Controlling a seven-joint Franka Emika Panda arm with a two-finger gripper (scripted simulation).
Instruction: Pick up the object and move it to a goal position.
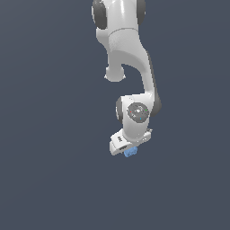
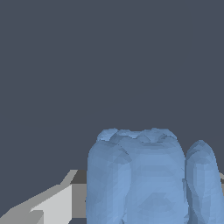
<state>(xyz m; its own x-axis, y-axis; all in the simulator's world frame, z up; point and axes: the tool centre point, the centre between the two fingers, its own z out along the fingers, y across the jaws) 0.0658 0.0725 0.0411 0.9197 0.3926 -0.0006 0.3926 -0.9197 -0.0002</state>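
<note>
The jaws of the gripper (image 1: 128, 150) were seen clamped on the object (image 1: 130, 152), a small light-blue ridged block (image 2: 144, 175) held between them beneath the white arm (image 1: 130, 67), against a plain dark background

honestly there's nothing else around, just a flat dark slate-blue backdrop (image 1: 45, 134) filling both views, same plain shade everywhere, no edges, markings or other stuff showing on it
</note>
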